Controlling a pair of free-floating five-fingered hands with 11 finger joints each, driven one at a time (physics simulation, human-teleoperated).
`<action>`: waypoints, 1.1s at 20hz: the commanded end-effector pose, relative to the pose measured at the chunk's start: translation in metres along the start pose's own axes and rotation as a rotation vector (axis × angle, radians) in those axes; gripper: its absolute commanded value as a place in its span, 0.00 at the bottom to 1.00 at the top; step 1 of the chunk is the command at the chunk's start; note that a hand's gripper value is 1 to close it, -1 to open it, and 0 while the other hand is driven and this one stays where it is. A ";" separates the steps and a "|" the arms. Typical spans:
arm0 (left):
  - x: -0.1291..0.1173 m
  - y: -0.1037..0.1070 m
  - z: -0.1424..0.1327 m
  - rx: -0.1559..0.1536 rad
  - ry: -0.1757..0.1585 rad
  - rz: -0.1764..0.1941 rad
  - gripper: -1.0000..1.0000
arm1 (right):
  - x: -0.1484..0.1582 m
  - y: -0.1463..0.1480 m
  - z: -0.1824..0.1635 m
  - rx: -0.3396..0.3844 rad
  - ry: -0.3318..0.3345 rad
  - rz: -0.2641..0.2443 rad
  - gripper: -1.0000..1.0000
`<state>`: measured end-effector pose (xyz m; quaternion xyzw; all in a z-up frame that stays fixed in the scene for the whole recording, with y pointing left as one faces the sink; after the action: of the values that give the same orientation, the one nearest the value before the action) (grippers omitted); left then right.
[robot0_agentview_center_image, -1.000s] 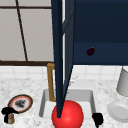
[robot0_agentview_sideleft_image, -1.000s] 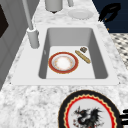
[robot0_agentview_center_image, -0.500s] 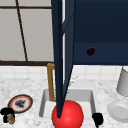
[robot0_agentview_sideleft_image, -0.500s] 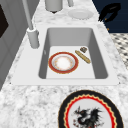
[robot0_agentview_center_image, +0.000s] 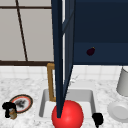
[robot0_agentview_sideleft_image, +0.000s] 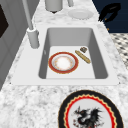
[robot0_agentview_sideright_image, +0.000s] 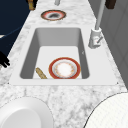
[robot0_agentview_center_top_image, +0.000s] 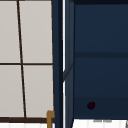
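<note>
Little had moved that I could make out since a second earlier: the left hand had shifted slightly toward the dragon plate, while the right hand and every dish lay where they had been.

The left hand (robot0_agentview_center_image: 8, 107) hung over the counter's near left corner. Its fingers looked curled round a small brown object (robot0_agentview_center_image: 13, 114) (a jar or a block, I couldn't tell which), held just left of the dragon plate (robot0_agentview_center_image: 22, 102). I judged the step in hand to be a move toward the dragon plate, with that object off the counter or barely on it.

The right hand (robot0_agentview_center_image: 97, 119) floated at the near right corner of the sink (robot0_agentview_sideleft_image: 75, 81). It held nothing, and from the left side view its fingers (robot0_agentview_sideleft_image: 107, 15) looked curved like a hook.

In the basin lay a red-rimmed plate (robot0_agentview_sideleft_image: 63, 62), with a wooden stick (robot0_agentview_sideleft_image: 83, 57) just to its right and apart from it. A white plate (robot0_agentview_center_image: 118, 111) sat on the right counter. The navy cabinet door (robot0_agentview_center_image: 60, 50) stood open over the sink, and a small dark fruit (robot0_agentview_center_image: 90, 51) rested on the shelf behind it.

Any further move with the left hand would, in my judgement, call for care. The dragon plate was close beside it, and the door's edge hung low over the basin.
</note>
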<state>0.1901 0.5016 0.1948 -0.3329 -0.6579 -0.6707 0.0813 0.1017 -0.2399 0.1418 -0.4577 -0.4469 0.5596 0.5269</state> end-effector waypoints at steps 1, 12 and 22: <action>0.010 0.025 -0.017 -0.011 -0.007 0.003 1.00 | 0.000 0.000 0.000 0.000 0.000 0.000 0.50; 0.011 0.055 -0.096 -0.029 0.030 -0.036 1.00 | 0.000 0.000 0.000 0.000 0.000 0.000 0.50; 0.011 0.092 -0.172 -0.026 0.028 -0.037 1.00 | 0.000 0.000 0.000 0.000 0.000 0.000 0.50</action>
<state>0.1739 0.3556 0.2781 -0.3248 -0.6539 -0.6780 0.0851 0.1017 -0.2399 0.1418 -0.4577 -0.4469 0.5596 0.5269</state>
